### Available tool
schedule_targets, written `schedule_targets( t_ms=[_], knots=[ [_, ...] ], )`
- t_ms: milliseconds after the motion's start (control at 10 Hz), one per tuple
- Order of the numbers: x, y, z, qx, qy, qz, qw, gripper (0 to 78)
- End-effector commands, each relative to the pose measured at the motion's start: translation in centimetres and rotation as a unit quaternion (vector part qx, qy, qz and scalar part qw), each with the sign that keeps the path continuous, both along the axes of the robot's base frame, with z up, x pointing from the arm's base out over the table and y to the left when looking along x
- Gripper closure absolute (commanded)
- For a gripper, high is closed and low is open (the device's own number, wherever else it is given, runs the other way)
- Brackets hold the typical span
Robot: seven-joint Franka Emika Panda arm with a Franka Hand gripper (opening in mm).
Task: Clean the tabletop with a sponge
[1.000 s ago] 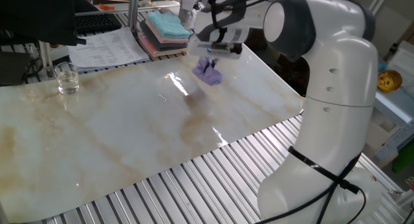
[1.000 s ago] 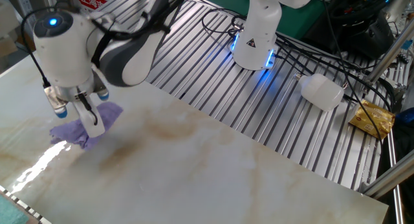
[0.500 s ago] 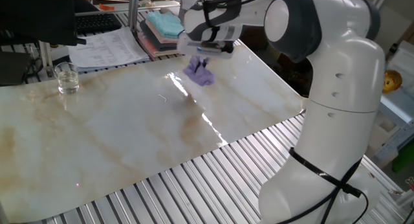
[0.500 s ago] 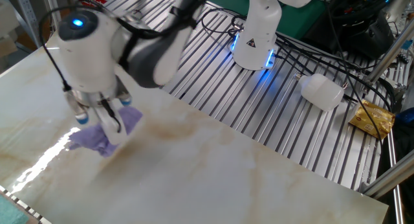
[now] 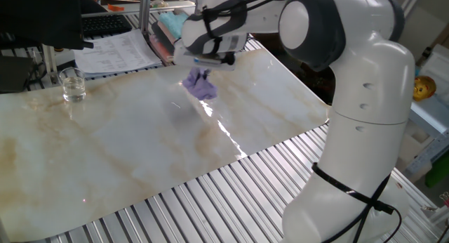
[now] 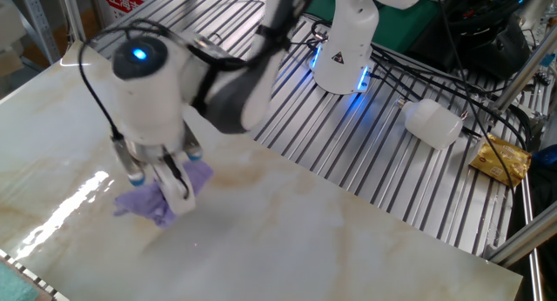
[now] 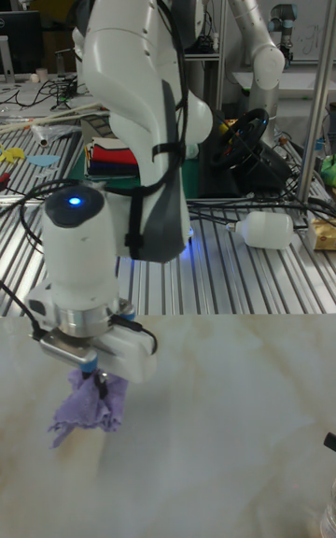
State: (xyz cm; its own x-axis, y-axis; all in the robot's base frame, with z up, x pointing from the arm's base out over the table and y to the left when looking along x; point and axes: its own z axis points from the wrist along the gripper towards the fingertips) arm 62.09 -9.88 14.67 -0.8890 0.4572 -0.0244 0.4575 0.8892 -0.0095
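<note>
The lavender sponge (image 5: 201, 87) (image 6: 150, 204) (image 7: 87, 404) is crumpled and held above the glossy marble-look tabletop (image 5: 126, 145) (image 6: 331, 240) (image 7: 224, 445). My gripper (image 5: 204, 69) (image 6: 172, 181) (image 7: 99, 377) points straight down and is shut on the sponge's top, with purple cloth bunched between and around the fingers. The sponge hangs toward the far right part of the sheet in one fixed view. A faint brown stain (image 5: 208, 134) marks the sheet just nearer the front.
A clear glass (image 5: 72, 84) stands at the far left of the sheet. Folded teal and pink cloths (image 5: 172, 25) and papers (image 5: 116, 52) lie behind it. Ribbed metal slats (image 5: 210, 201) border the sheet; a white bottle (image 6: 432, 123) and cables rest on them.
My gripper has carried the sponge over the tabletop, leftward and nearer the middle in one fixed view, rightward in the other. It stays shut on the sponge throughout.
</note>
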Motion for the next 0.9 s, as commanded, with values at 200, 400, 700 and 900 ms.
schedule_targets(
  t_ms=[200,400,700,900],
  knots=[
    [1.7,1.28,-0.6,0.002,0.0,0.006,1.0,76.4],
    [1.73,1.29,-0.57,0.003,0.0,0.005,1.0,76.4],
    [1.73,1.29,-0.57,0.005,0.0,0.005,1.0,76.4],
    [1.73,1.29,-0.57,-0.001,0.004,0.008,1.0,76.4]
  ],
)
